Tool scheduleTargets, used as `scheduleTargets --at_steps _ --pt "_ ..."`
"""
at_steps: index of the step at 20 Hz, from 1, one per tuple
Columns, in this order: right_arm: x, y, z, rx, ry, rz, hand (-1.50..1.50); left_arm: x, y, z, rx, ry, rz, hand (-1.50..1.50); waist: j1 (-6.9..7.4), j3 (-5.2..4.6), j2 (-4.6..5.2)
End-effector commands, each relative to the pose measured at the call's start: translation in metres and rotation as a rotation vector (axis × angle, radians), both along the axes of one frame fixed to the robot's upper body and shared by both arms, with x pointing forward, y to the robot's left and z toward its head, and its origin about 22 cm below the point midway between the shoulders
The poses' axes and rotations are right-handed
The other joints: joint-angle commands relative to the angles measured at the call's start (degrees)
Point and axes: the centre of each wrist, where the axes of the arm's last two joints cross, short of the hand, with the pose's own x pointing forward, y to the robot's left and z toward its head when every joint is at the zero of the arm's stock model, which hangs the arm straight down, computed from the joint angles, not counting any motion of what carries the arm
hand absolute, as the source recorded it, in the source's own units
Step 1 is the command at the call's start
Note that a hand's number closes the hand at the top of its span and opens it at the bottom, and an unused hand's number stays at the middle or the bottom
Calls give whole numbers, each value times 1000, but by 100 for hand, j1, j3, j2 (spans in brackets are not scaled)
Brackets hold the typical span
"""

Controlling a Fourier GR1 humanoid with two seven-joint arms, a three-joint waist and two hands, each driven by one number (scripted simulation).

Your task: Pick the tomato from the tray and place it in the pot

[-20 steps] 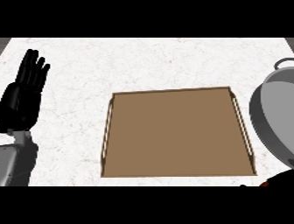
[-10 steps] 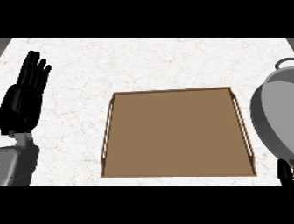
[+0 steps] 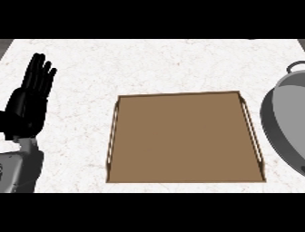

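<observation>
Brown tray (image 3: pixel 182 136) mid-counter; grey pot (image 3: pixel 292 127) beside; left robot hand (image 3: pixel 31 102) open, holding nothing.

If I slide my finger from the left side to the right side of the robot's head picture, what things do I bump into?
Left hand, open with fingers up → brown tray → grey pot at the right edge, all on the white counter.

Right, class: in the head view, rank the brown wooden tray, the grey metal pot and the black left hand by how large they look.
1. Brown wooden tray: largest.
2. Grey metal pot: cut off by the right edge, so its full size is unsure.
3. Black left hand: smallest, open at the left edge.
</observation>
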Motion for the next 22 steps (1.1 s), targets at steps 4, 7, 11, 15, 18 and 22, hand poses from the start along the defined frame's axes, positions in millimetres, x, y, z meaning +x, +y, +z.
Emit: scheduleTargets --at_steps 4,7,11,15,18,22 --pt "42 -74 -16 14 24 -6 150 8 17 -3 -10 -5 3 0 41 -11 12" --pt "44 -91 -41 -10 139 -5 150 8 -10 9 4 -18 5 0 47 -8 9" --pt "64 -102 -55 172 282 2 150 17 -18 1 7 -2 -25 0 85 -5 40" --pt "75 -99 -79 251 338 121 -150 13 -12 -8 -14 10 -22 0 69 -7 18" --pt "81 -103 -83 230 329 207 -150 9 -3 -6 6 -4 -16 0 60 -7 12" --pt "97 -82 -83 326 155 286 -150 4 0 -2 -2 14 -12 0 27 -10 -10"
